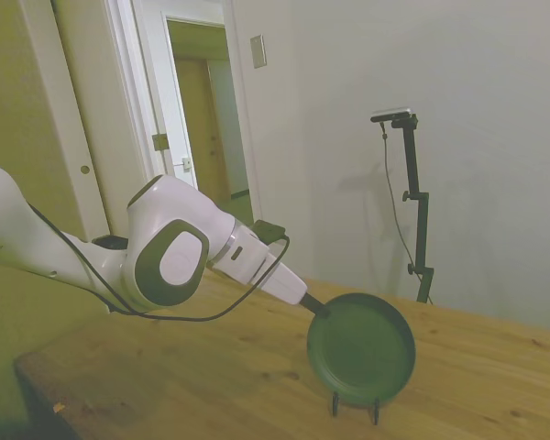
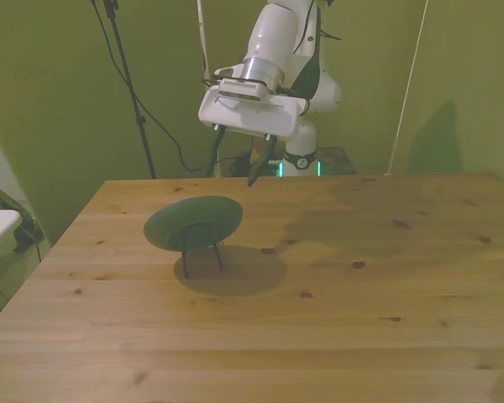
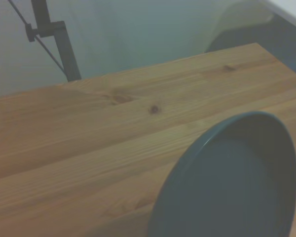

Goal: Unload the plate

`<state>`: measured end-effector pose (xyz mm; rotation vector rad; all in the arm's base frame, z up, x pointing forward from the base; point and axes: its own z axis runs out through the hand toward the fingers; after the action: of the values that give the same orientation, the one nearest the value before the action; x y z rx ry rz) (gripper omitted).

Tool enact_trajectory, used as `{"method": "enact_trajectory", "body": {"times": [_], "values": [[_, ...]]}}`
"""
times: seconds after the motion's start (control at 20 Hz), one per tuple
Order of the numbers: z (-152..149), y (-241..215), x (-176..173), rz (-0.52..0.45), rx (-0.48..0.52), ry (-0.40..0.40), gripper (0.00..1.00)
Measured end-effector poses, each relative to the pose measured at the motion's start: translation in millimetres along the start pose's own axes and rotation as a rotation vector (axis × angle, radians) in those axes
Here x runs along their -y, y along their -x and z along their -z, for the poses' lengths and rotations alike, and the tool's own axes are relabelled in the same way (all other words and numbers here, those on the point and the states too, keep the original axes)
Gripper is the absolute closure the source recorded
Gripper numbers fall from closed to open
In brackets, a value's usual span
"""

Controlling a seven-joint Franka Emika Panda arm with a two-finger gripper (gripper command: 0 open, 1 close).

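Dark green plate, apparently plain

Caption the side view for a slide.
Green plate propped upright in its wire stand, gripper near its rim.

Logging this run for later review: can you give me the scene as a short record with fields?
plate: dark green plate, propped on edge, tilted
support: thin black wire stand under the plate
surface: wooden table
gripper: gripper behind the plate's upper rim, fingers wide apart, nothing held
contact: the fingers do not touch the rim
task state: plate not yet unloaded
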<state>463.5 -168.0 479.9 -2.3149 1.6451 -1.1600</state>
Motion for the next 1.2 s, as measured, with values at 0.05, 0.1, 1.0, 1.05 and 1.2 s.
{"method": "enact_trajectory", "body": {"times": [0.05,0.1,1.0,1.05,1.2], "values": [[-2.5,-2.2,0.3,-0.003,-0.001,0.000,0.00],[-6.3,-4.9,1.2,-0.005,-0.001,0.001,0.00],[-51.0,-21.5,25.5,-0.034,0.015,0.005,1.00],[-50.8,-21.3,25.8,-0.030,0.015,0.005,1.00],[-50.2,-19.9,26.7,-0.012,0.010,0.005,1.00]]}}
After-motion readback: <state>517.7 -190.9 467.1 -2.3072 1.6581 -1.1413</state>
